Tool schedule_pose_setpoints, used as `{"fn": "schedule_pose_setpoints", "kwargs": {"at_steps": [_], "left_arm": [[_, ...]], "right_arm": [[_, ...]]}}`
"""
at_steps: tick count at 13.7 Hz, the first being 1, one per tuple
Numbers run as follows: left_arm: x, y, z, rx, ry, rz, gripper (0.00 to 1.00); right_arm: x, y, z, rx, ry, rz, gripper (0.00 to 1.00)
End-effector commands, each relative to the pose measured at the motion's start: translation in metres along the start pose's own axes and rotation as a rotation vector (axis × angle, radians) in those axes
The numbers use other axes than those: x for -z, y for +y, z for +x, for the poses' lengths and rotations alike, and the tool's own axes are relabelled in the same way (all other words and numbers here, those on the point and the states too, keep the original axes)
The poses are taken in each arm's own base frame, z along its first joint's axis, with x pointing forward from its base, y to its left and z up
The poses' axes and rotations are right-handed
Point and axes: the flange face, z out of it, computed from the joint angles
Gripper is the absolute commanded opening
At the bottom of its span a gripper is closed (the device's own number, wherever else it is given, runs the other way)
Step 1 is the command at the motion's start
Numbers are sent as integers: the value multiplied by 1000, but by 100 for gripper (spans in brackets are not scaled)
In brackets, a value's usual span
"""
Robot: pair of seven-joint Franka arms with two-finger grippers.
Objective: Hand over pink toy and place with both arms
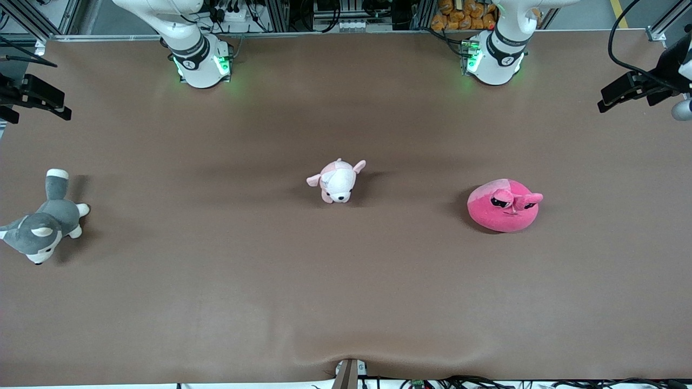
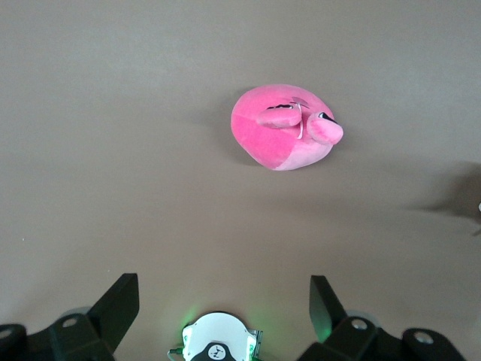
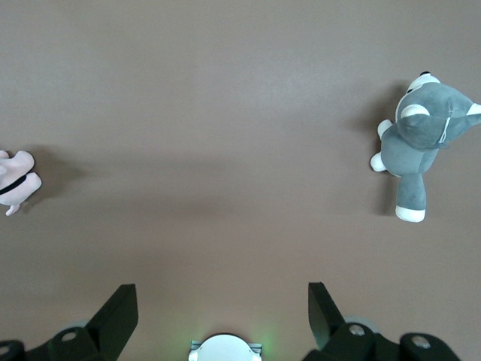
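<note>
A robotics lab: two white robot arms are bolted at the edge of a wide desk (image 1: 346,302) under a brown cover, their bases (image 1: 203,67) lit green. Aluminium frame rails (image 1: 32,21), loose black cables (image 1: 621,48) and camera mounts (image 1: 38,97) ring it, over a grey workshop floor, with only plush toys laid out

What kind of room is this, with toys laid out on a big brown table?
Probably a robotics lab. Two white robot arms are bolted along the table edge, metal framing and cables crowd the edges, and the plush toys, like the pink toy, look like test items.
</note>
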Motion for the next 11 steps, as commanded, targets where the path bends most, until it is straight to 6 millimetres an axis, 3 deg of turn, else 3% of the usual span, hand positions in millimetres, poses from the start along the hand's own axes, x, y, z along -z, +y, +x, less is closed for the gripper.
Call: {"fn": "schedule_pose_setpoints", "kwargs": {"at_steps": [1, 3, 4, 6, 7, 9, 10, 11], "left_arm": [[-3, -6, 5, 20, -9, 18, 100], [-7, -4, 10, 27, -13, 19, 100], [-9, -4, 12, 27, -15, 20, 100], [-17, -4, 19, 29, -25, 43, 100], [-18, -3, 20, 32, -20, 43, 100], [-20, -1, 23, 68, -19, 42, 100], [-21, -1, 23, 98, -20, 43, 100], [-25, 1, 26, 135, -24, 41, 100]], "right_arm": [[8, 3, 2, 6, 5, -1, 100], [1, 2, 3, 9, -24, -1, 100], [11, 2, 5, 8, -8, -4, 100], [-4, -1, 8, 11, -33, -3, 100], [9, -5, 6, 15, -13, -9, 100], [-2, -2, 8, 13, -34, -6, 100], [8, -4, 6, 16, -20, -11, 100], [2, -6, 6, 16, -29, -3, 100]]}}
